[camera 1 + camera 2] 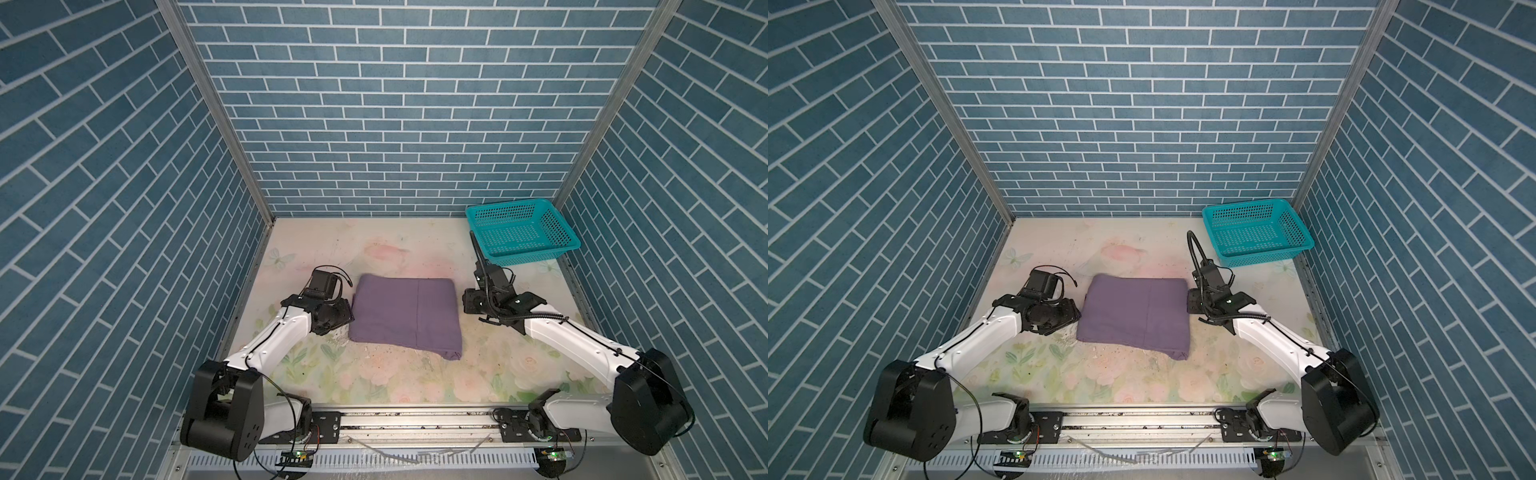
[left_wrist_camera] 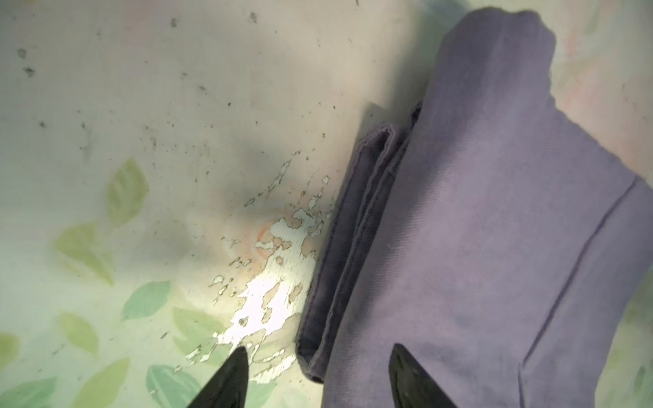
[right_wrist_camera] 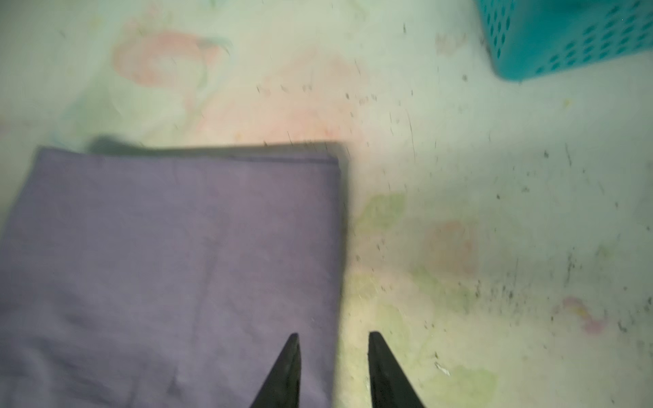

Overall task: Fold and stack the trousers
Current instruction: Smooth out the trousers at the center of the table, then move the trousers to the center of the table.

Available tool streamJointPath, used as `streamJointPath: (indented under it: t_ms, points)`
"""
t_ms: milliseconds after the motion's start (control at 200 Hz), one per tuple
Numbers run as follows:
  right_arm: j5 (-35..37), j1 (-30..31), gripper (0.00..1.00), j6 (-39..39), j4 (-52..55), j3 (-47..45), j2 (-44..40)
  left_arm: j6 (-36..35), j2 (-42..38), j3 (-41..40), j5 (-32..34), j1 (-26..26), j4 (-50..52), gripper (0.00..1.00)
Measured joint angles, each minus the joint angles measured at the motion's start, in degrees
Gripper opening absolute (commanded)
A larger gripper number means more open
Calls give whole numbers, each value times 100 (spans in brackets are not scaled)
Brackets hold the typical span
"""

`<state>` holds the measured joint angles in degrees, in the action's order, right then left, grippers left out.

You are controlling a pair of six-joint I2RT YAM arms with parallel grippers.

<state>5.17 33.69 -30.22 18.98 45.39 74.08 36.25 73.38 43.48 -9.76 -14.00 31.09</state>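
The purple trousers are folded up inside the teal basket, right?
Not quite. The trousers are folded, but they lie on the table, not inside the basket, which stands empty and apart in the far right corner. Both top views show it.

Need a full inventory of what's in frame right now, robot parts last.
trousers: 1, muted purple, folded flat at table centre
basket: 1, teal, perforated, empty, far right corner of table
table: 1, pale floral print, scuffed
walls: 3, blue brick pattern, around the table
rail: 1, silver, front edge, at both arm bases
left arm: 1, white and black, at trousers' left edge, jaws open
right arm: 1, white and black, at trousers' right edge, jaws open
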Motion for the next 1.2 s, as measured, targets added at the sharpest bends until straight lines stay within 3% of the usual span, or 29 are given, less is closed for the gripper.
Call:
streamJointPath:
  t_ms: [165, 390, 490, 640, 725, 880, 1105, 1200]
  points:
    - [-317, 0, 46, -140, 24, -356, 116, -94, 264, 61, -149, 0, -131, 72]
    - [-861, 0, 38, -354, -284, -398, 629, -52, 772, -122, -468, 0, -664, 67]
    - [-1082, 0, 33, -448, -455, -398, 901, 15, 946, -184, -588, 0, -914, 56]
    - [-1403, 0, 25, -597, -664, -378, 1333, 114, 1244, -190, -798, 2, -1259, 29]
    - [-1545, -7, 23, -675, -778, -273, 1497, 107, 1329, -179, -898, 20, -1366, 22]
    - [-1821, 7, 23, -852, -1032, -52, 1821, 96, 1309, -175, -944, 264, -1373, 21]
    - [-2083, 254, 27, -901, -1211, 570, 2422, -2, 964, -175, -586, 1167, -1069, 21]
    - [-2159, 398, 30, -896, -1259, 782, 2546, -22, 699, -175, -295, 1399, -852, 28]
